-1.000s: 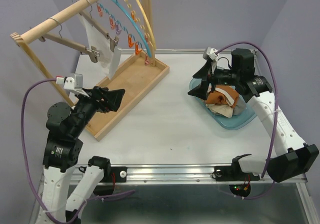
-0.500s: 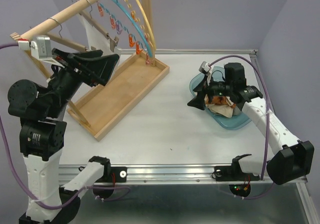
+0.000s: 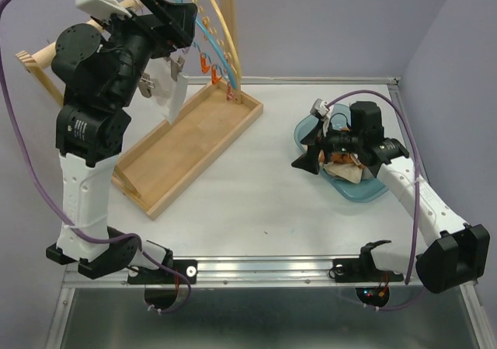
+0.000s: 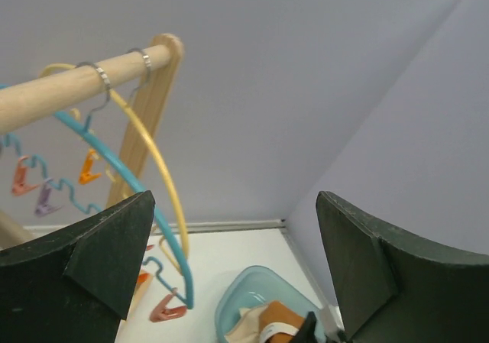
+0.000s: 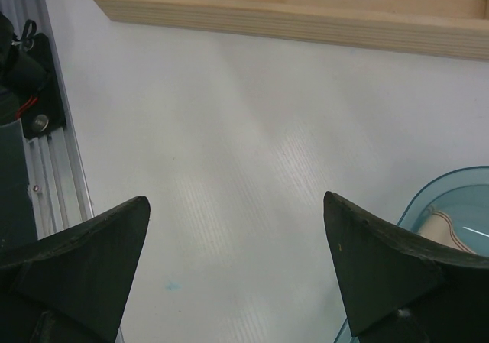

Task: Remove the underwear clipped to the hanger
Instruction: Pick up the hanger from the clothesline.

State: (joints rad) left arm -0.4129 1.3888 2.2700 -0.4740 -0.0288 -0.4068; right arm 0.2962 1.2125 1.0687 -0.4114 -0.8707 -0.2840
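A white piece of underwear (image 3: 166, 94) hangs clipped to a hanger on the wooden rack's rod (image 3: 46, 51). My left gripper (image 3: 181, 22) is open and empty, raised high beside the rod and above the white piece. In the left wrist view (image 4: 233, 282) it looks past the blue hanger (image 4: 114, 160) and the yellow hanger (image 4: 153, 152). A pile of underwear (image 3: 347, 162), rust-orange (image 4: 279, 316) and cream, lies in the blue basin (image 3: 371, 192). My right gripper (image 3: 305, 148) is open and empty, low at the basin's left edge, over the bare table (image 5: 237, 274).
The rack stands in a wooden tray (image 3: 194, 135) at the back left; its near wall shows in the right wrist view (image 5: 290, 22). Coloured clips (image 3: 208, 63) hang from the blue and yellow hangers. The basin's rim (image 5: 458, 186) is at my right gripper's right finger.
My left arm has swung up from over the tray to the top of the rack. My right gripper has come down a little at the basin's left edge.
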